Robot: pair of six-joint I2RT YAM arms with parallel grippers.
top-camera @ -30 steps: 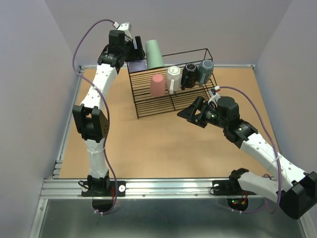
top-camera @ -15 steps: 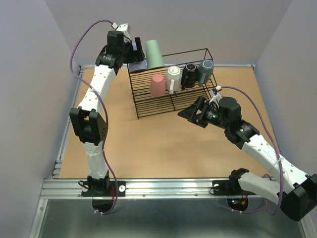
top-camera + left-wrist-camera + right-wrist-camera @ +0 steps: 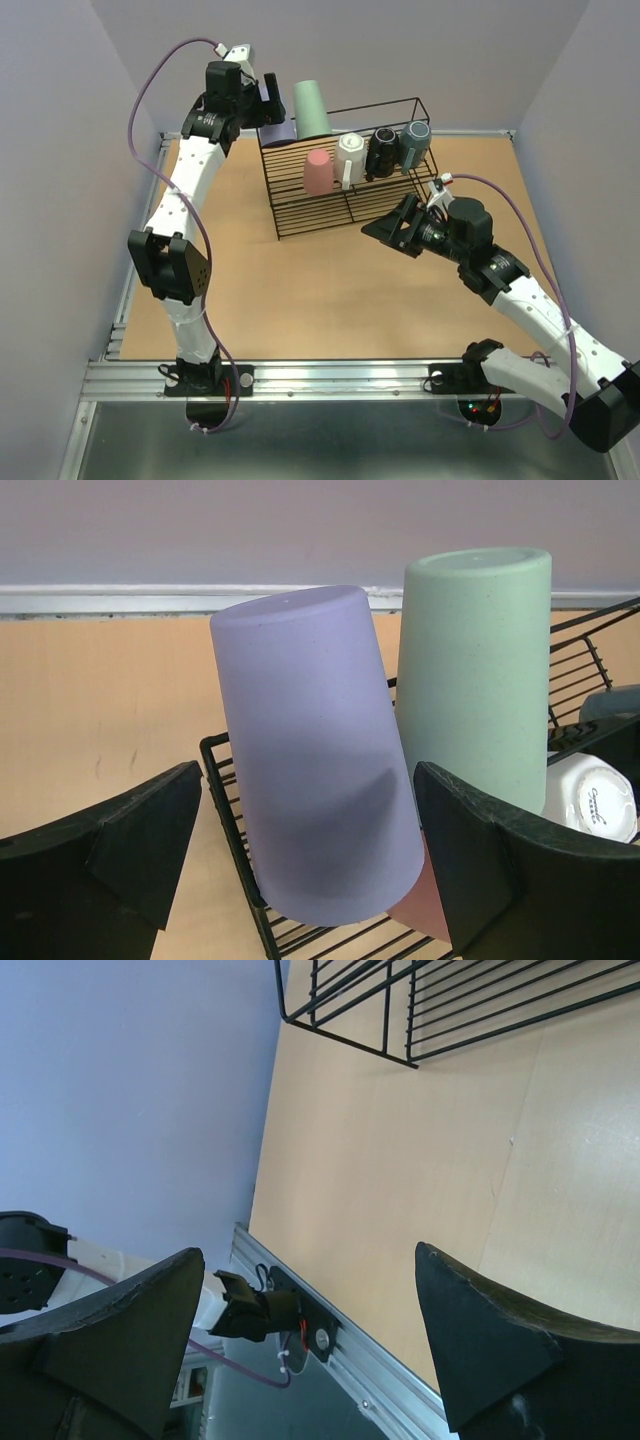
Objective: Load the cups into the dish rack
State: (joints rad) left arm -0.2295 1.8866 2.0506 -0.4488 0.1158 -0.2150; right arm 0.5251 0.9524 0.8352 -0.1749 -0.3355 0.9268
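Observation:
The black wire dish rack [image 3: 340,200] stands at the table's back middle. On it stand, upside down, a lavender cup [image 3: 280,130], a green cup [image 3: 311,108] and a pink cup [image 3: 318,172], then a white mug [image 3: 350,158], a black mug [image 3: 382,152] and a grey-blue mug [image 3: 414,143]. My left gripper [image 3: 263,103] is open at the rack's back left corner. In the left wrist view its jaws [image 3: 310,865] stand wide on either side of the tilted lavender cup [image 3: 315,760], which rests on the rack [image 3: 225,810] beside the green cup [image 3: 475,670]. My right gripper [image 3: 390,225] is open and empty by the rack's front right corner.
The right wrist view shows the rack's front corner [image 3: 400,1015], bare tan table and the metal front rail [image 3: 330,1350] with the left arm's base [image 3: 255,1305]. Purple walls close in the table at the back and both sides.
My left arm has moved slightly to the left, its gripper still at the lavender cup, which stays on the rack. My right gripper has shifted only slightly.

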